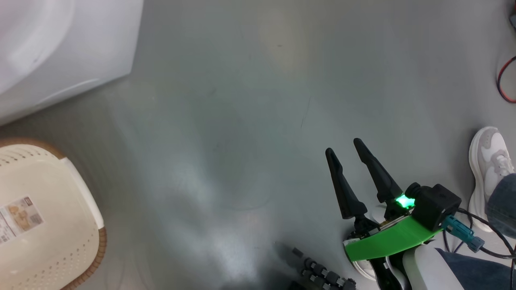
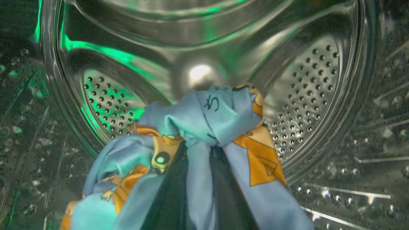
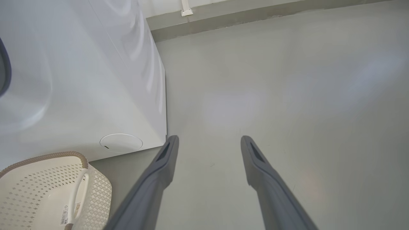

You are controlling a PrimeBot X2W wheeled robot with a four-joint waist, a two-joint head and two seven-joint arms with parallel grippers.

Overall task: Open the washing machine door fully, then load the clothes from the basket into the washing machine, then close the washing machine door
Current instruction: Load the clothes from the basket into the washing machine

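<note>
Left fingers pinch soft, bear-printed blue clothes inside the perforated steel drum. Right fingers gape wide above smooth grey floor, near the cream perforated basket.

Light-blue bear-print clothes bunched inside steel drum of white washing machine, cream perforated basket on floor near it

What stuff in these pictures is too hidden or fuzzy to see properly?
Left gripper fingertips: left wrist view, the clothes bunch over them.
The basket: head view, left edge cuts it off.
Basket label print: head view, too small and blurred.
Person: head view, right edge leaves just a shoe and trouser leg.
</note>
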